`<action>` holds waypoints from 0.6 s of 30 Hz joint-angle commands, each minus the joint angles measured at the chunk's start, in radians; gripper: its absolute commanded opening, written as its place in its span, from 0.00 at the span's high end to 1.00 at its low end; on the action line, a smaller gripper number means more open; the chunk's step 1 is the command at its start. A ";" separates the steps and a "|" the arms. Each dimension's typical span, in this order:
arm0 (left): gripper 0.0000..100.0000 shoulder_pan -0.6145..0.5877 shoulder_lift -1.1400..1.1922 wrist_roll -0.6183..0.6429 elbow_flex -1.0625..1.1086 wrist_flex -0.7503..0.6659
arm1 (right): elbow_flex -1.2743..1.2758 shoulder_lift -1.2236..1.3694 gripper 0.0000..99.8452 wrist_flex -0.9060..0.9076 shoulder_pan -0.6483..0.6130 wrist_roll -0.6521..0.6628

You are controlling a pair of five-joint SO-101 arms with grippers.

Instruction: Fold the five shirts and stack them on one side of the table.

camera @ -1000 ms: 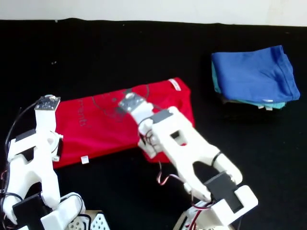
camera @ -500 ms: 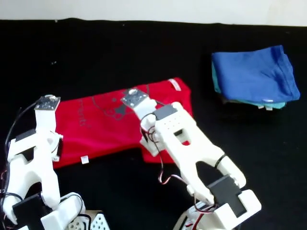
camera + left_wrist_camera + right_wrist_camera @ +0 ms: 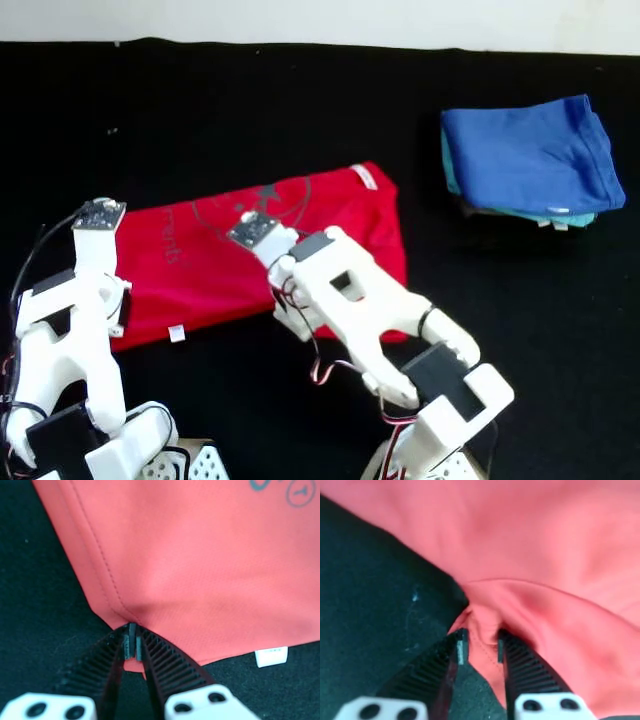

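Note:
A red shirt (image 3: 220,255) lies spread across the middle-left of the black table (image 3: 300,110). My left gripper (image 3: 117,332) is at its near left corner, and in the left wrist view it (image 3: 131,648) is shut on the hem of the red shirt (image 3: 200,570). My right gripper (image 3: 288,314) is over the shirt's near edge. In the right wrist view it (image 3: 480,649) is part open around a raised fold of the red shirt (image 3: 530,555). A stack of folded shirts (image 3: 530,160), blue on top, sits at the back right.
A white tag (image 3: 177,333) sticks out of the red shirt's near hem, also seen as the tag (image 3: 271,656) in the left wrist view. Bare black table lies behind the shirt and between the shirt and the stack.
My right arm has moved left and toward the near edge. The left arm has stayed put on the corner.

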 commanded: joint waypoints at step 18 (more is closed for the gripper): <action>0.99 0.012 0.002 0.005 0.005 -0.038 | -0.160 0.004 0.99 0.096 0.053 0.072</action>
